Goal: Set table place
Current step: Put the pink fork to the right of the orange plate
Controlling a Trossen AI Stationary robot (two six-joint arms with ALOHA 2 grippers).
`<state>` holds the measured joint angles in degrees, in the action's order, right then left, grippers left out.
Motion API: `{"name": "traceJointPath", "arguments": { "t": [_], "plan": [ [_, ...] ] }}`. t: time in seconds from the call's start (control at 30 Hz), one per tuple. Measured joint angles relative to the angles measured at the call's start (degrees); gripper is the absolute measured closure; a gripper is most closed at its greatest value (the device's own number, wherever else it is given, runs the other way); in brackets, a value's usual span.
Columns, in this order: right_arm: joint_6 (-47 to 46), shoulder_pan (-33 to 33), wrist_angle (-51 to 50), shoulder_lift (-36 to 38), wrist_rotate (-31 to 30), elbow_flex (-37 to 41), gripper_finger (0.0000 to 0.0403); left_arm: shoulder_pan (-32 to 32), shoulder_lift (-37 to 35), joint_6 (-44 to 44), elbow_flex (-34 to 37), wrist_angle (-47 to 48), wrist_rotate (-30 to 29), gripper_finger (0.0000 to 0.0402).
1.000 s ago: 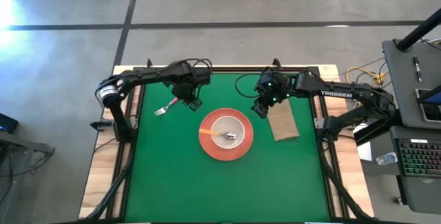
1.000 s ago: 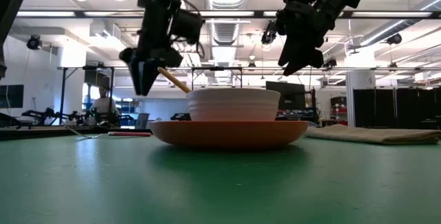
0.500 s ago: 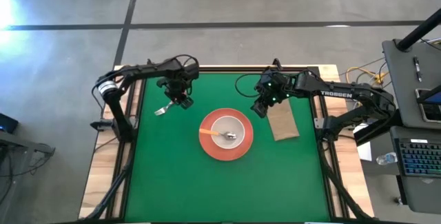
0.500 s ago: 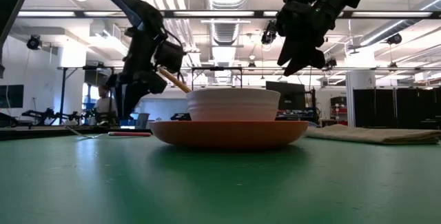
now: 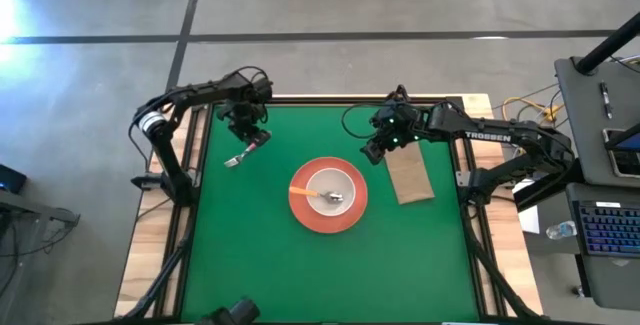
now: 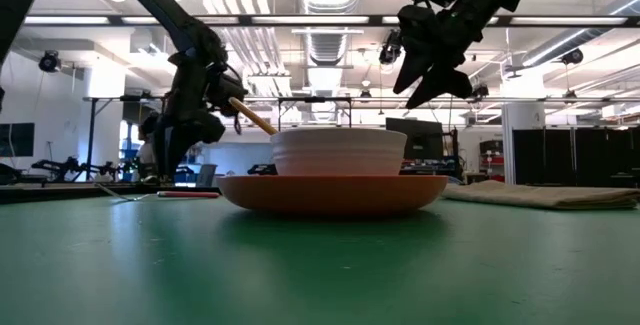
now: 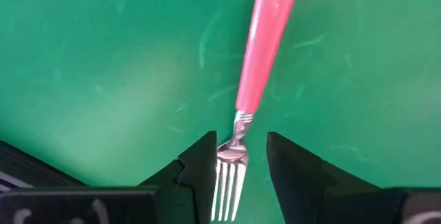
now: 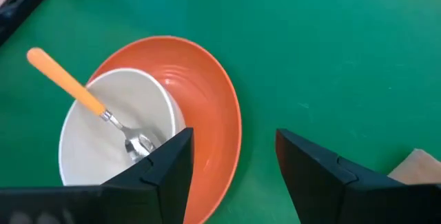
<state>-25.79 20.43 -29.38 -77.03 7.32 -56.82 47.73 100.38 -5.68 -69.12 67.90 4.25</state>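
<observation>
Plate [image 5: 328,210] mid-desk [image 5: 250,265], bowl [image 5: 330,190] on it, spoon [image 5: 312,195] in bowl, napkin [image 5: 410,175] just right of plate. Remaining, apparently: fork [image 7: 258,65], far left. Left hand [image 7: 238,172] spread, astride fork neck. Right hand [image 8: 231,158] spread, above desk beside plate.

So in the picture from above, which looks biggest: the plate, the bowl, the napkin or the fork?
From largest to smallest in the high view:
1. Orange-red plate
2. Brown napkin and cream bowl: these look too alike in size to rank.
3. Pink-handled fork, clearly the smallest.
</observation>
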Motion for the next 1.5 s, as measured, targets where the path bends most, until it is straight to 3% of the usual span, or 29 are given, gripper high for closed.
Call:
{"name": "traceJointPath", "arguments": {
  "t": [0.4, 1.5],
  "plan": [
    [-1.2, 0.7, 1.3, 0.0, -1.4, 0.0, 0.0206, 1.4, 0.1, 0.4, 9.0, -2.3, 0.1, 0.0290],
    [-1.4, 4.2, 1.1, 0.0, -1.4, 0.0, 0.0207, -1.7, 2.9, 0.7, 8.2, -12.5, 2.7, 0.0294]
  ]
}}
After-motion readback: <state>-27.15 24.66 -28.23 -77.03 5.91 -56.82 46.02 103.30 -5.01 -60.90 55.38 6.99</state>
